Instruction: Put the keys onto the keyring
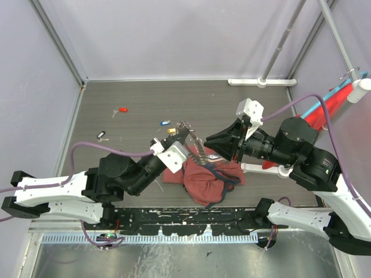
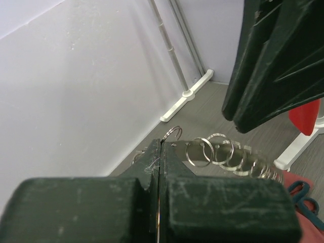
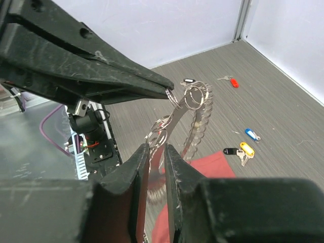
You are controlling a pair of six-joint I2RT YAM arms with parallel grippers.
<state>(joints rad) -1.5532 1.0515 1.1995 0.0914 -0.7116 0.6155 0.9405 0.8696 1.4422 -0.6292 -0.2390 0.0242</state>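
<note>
The left gripper (image 2: 160, 152) is pinching fully closed on the top of the large thin wire keyring fringed with small silvery rings (image 2: 223, 154). It is lifting the keyring off the table so that it is arcing down from its tips towards the right gripper (image 3: 156, 152). That gripper is sitting just below the left tips with its fingers a narrow gap apart and a stretch of the keyring hanging just beyond their tips; they are not pressing on it. By my reading, the arms are about to steady the keyring before any key goes on. Doing this well is calling for a firm left grip while the right takes hold close beside it, so the wire is not twisting or swinging. No loose key is in either gripper. The black-tagged key (image 3: 188, 80) and the red-headed key (image 3: 234, 82) are lying well out to the left of the left gripper, and the blue-headed key (image 3: 250, 133) and yellow-headed key (image 3: 245, 148) are lying just beyond it. A dark-red cloth bag (image 1: 206, 176) is slumping directly beneath both grippers on the grey wood-grain table (image 1: 232, 104), with pale walls closing it in on three sides.
</note>
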